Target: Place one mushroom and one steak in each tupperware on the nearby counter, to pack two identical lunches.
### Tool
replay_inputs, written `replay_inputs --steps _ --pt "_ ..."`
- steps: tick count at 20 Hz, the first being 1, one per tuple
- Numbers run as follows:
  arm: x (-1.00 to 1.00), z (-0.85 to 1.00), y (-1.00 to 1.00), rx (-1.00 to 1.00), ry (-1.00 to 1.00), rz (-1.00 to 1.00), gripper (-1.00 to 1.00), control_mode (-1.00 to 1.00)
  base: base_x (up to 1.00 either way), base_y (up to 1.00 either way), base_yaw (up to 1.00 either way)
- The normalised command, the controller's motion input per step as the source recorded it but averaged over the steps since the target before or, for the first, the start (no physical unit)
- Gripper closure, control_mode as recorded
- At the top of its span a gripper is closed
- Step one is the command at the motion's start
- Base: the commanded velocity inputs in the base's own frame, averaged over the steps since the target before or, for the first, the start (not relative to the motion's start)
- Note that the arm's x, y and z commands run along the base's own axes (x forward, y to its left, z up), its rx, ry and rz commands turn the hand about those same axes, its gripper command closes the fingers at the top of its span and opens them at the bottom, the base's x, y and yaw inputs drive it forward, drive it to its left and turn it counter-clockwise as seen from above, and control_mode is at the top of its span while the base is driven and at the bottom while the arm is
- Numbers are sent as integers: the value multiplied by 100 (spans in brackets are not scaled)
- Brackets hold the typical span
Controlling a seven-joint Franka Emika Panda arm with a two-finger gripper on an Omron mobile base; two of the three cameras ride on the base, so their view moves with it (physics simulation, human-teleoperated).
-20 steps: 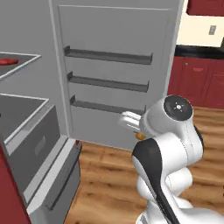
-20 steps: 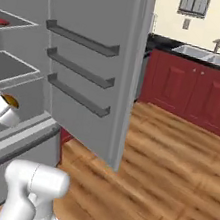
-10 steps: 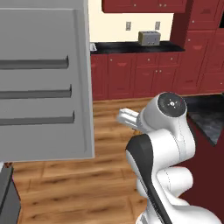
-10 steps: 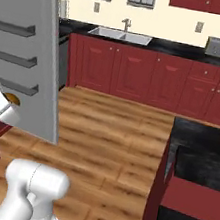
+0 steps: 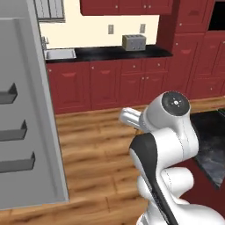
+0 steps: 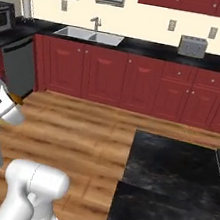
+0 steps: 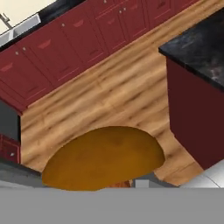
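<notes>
One small orange-brown mushroom (image 7: 103,157) sits clamped in the gripper (image 7: 127,183), above wooden floor (image 7: 109,100) beside the glossy black stone counter (image 7: 201,48).

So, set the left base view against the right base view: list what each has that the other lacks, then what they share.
Left base view, not the right: the grey door's shelf rails and the arm's round dark-capped joint.
Right base view, not the left: the microwave, the dishwasher and an orange-brown sliver of the mushroom at the arm's end.
Both: the toaster, the sink, the back counter, red cabinets and wood floor.
</notes>
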Motion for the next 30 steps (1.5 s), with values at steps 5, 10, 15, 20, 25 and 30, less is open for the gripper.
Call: replay_inputs --steps 5,10,15,20,25,30 --pt "0 0 0 0 0 0 100 100 100 -9 -19" --pt "0 0 0 0 0 0 100 100 100 -17 -10" --pt "0 0 0 0 0 0 100 100 100 -4 11" --pt "0 0 0 0 0 0 100 100 100 0 52" --pt "0 0 0 0 0 0 100 100 100 0 67" --pt "0 0 0 0 0 0 100 100 95 0 68"
